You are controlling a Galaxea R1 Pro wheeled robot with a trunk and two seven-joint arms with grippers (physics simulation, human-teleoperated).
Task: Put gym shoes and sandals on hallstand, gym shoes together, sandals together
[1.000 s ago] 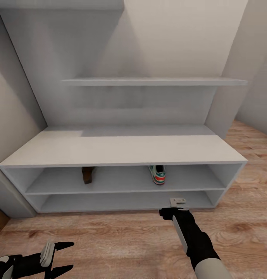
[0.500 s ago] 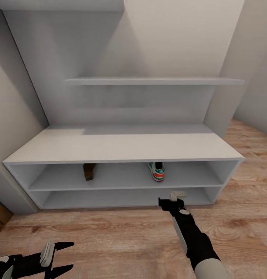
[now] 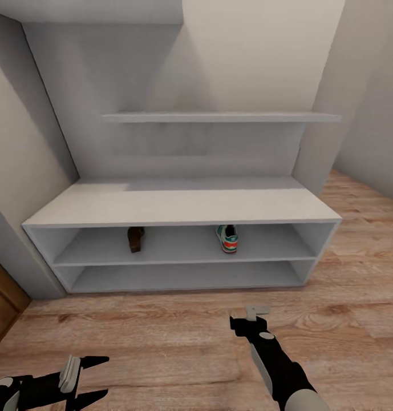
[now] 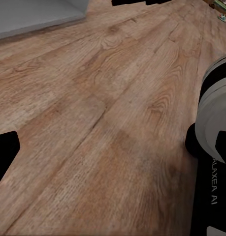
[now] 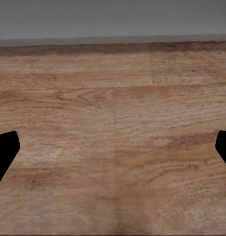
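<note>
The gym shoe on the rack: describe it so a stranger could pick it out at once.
Find the pale grey hallstand against the wall, with a long bench top and two low shelves. On its upper shelf, right of the middle, stands the gym shoe, heel facing out. Unlike the narrow dark-brown sandal further left on that shelf, it is cream-white with a green-and-red heel.

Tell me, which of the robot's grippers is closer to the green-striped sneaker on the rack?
The right. The right gripper hangs over the floor just in front of the gym shoe on the hallstand's upper low shelf; the left gripper sits much farther back and off to the left.
</note>
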